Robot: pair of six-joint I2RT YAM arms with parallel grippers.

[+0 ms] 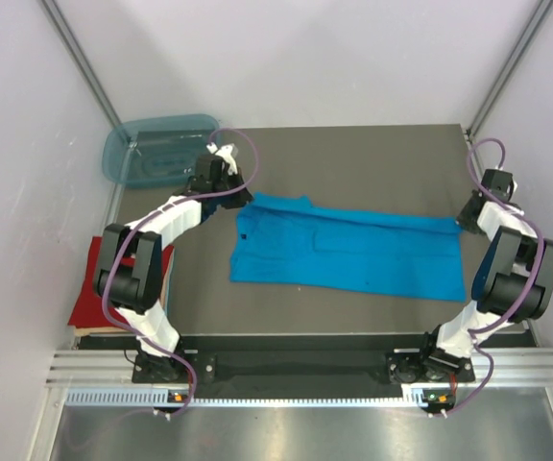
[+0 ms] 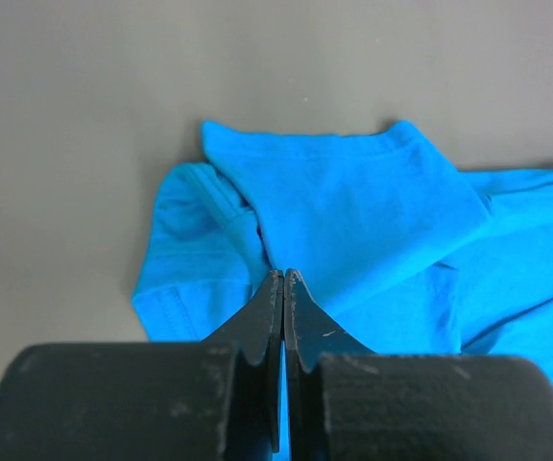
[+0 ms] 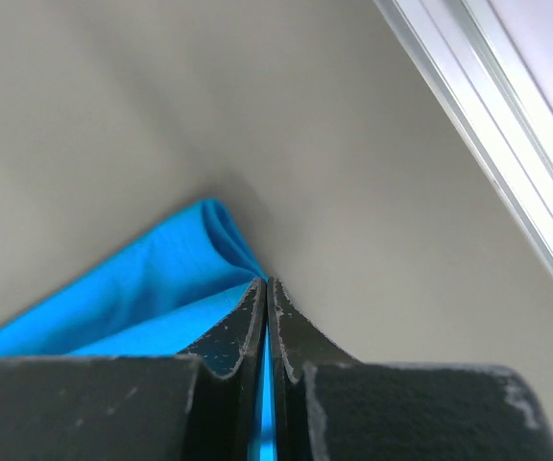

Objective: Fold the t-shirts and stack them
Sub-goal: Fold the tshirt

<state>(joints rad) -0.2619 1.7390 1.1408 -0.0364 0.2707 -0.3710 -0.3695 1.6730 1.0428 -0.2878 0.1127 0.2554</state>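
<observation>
Both pairs of my jaws were pressed together, each pinching the turquoise t-shirt. The left jaws held a thin slip of cloth at the sleeve end. The right jaws held the hem corner, where the fabric curled into a small roll just ahead of the tips. Between the two grips the shirt lay flat on the desk as a long band, so I judged the fold to be in hand and the stacking not yet reached. The red t-shirt sat folded well behind my left jaws and outboard of them, and I took that as the place where the blue one would have to end.

The next move, as I read it, called for setting the held edge down where it was and opening both pairs of jaws to let it go. The cloth would need to stay taut between the grips so it would not sag or twist.

Bare desk lay open ahead of both jaws. The plastic tub stood close beyond my left jaws, and the frame rail ran near my right jaws on their outer side, so neither had much room to swing outward
</observation>
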